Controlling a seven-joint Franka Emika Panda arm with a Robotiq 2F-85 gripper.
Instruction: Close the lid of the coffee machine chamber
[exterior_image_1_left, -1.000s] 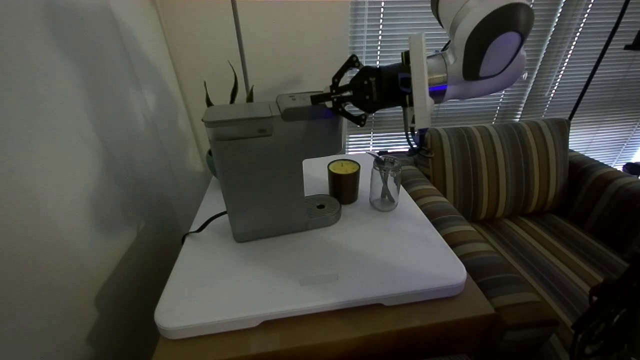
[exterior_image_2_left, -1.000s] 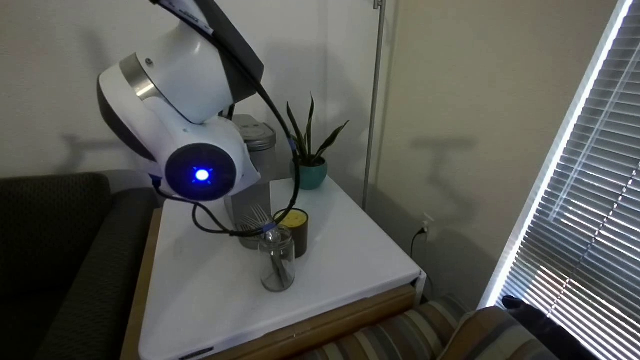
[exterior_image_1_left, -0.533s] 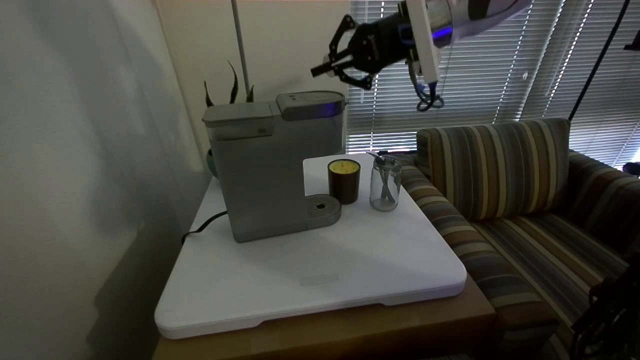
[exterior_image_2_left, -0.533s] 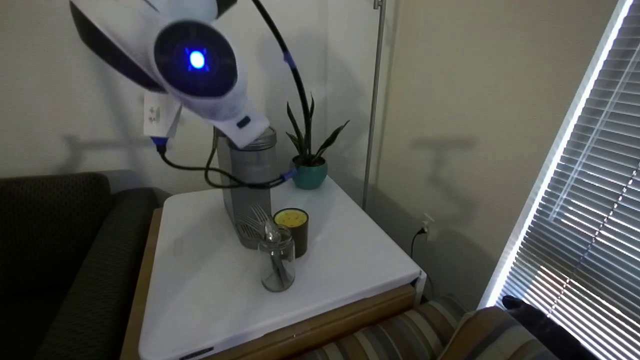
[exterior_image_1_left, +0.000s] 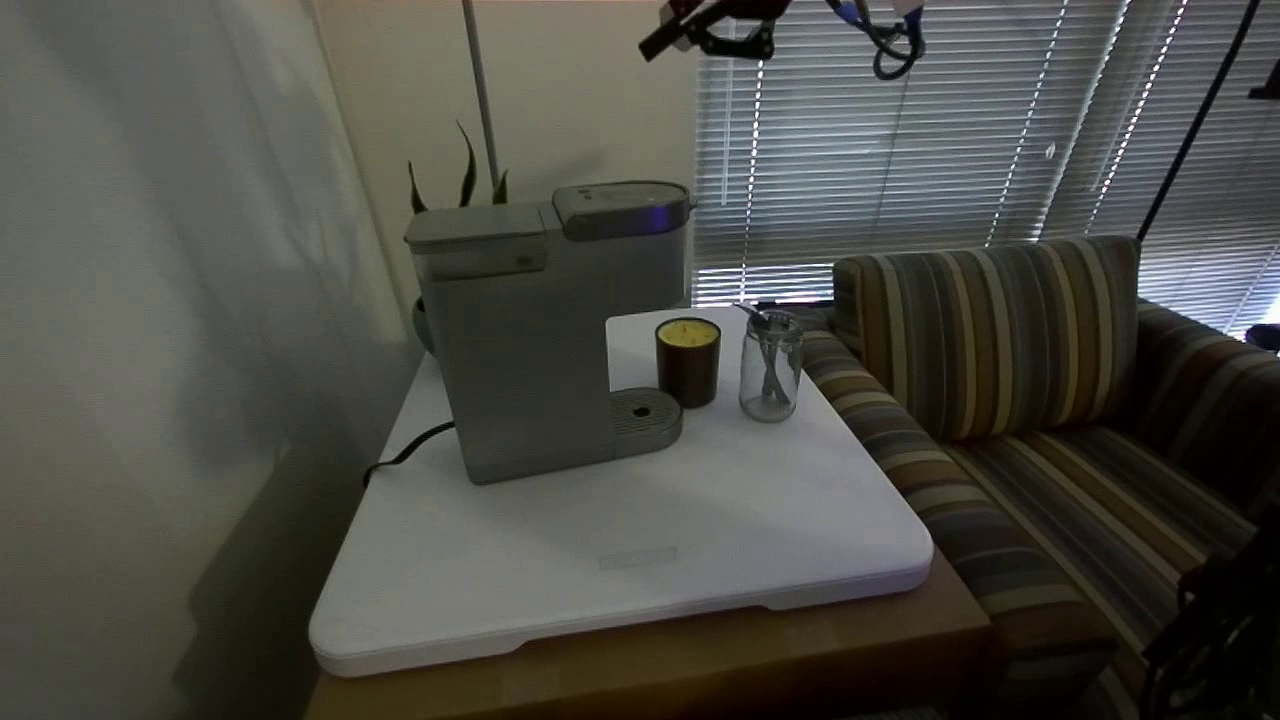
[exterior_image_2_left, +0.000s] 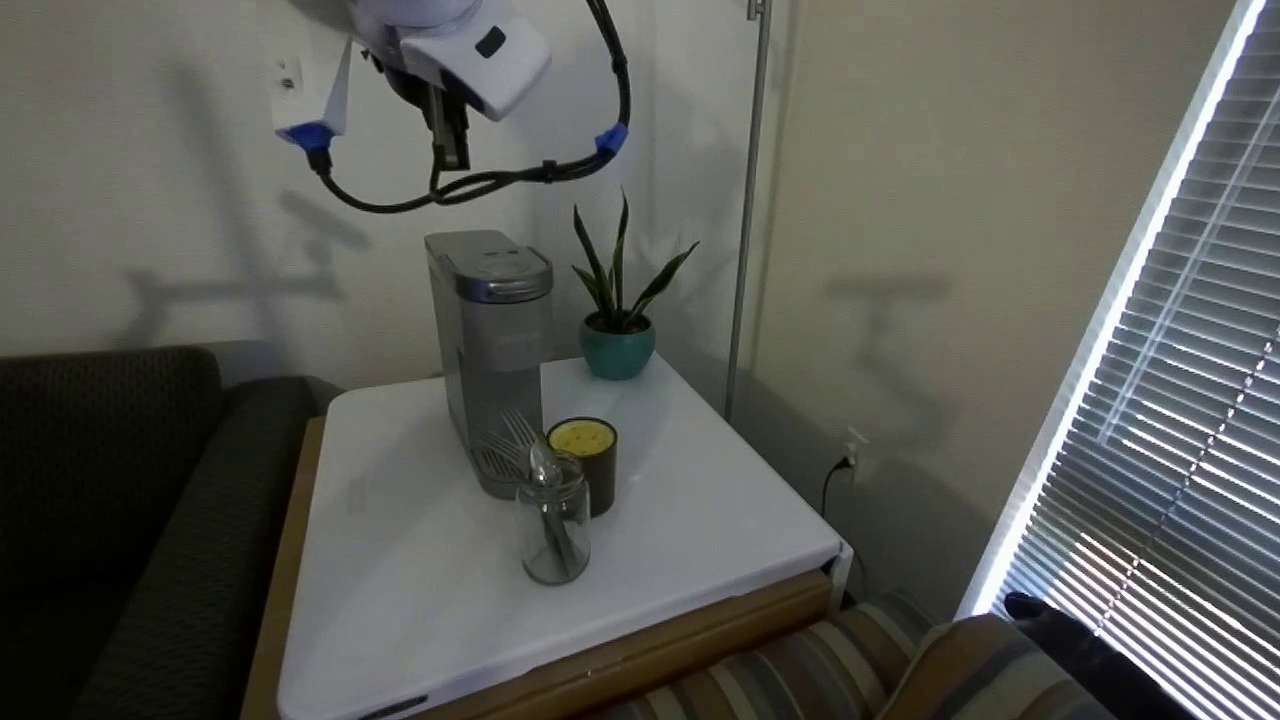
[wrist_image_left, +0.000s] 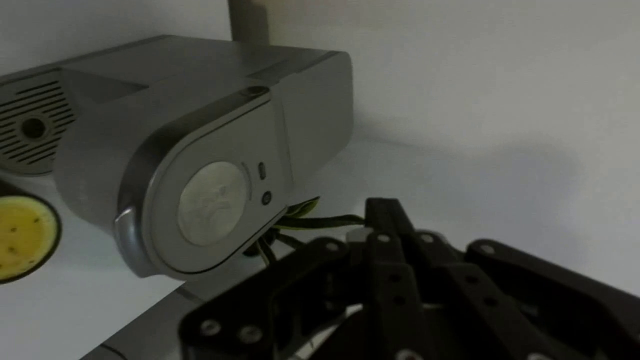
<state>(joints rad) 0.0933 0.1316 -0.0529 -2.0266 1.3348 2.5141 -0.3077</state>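
The boxy grey coffee machine (exterior_image_1_left: 530, 365) stands on the white table; it shows also in the exterior view (exterior_image_2_left: 500, 350) and fills the left of the wrist view (wrist_image_left: 315, 112). Its lid (exterior_image_1_left: 620, 210), the rounded grey top at the front end, lies down flat on the body in both exterior views (exterior_image_2_left: 510, 266). In the wrist view the lid (wrist_image_left: 212, 202) shows its round plate, two small buttons and front handle. My gripper (exterior_image_1_left: 655, 42) is well above the machine, touching nothing. In the wrist view the fingers (wrist_image_left: 385, 207) are pressed together, with nothing between them.
A dark cup with yellow filling (exterior_image_1_left: 688, 362) and a glass jar with cutlery (exterior_image_1_left: 770, 368) stand by the drip tray (exterior_image_1_left: 645, 415). A potted plant (exterior_image_2_left: 618, 350) stands behind the machine. A striped sofa (exterior_image_1_left: 1000, 345) adjoins the table. Cables (exterior_image_2_left: 500, 185) hang from the wrist.
My gripper was at the lid's top a second ago. It has risen straight up, away from the machine. The lid has stayed down and the machine has not moved.
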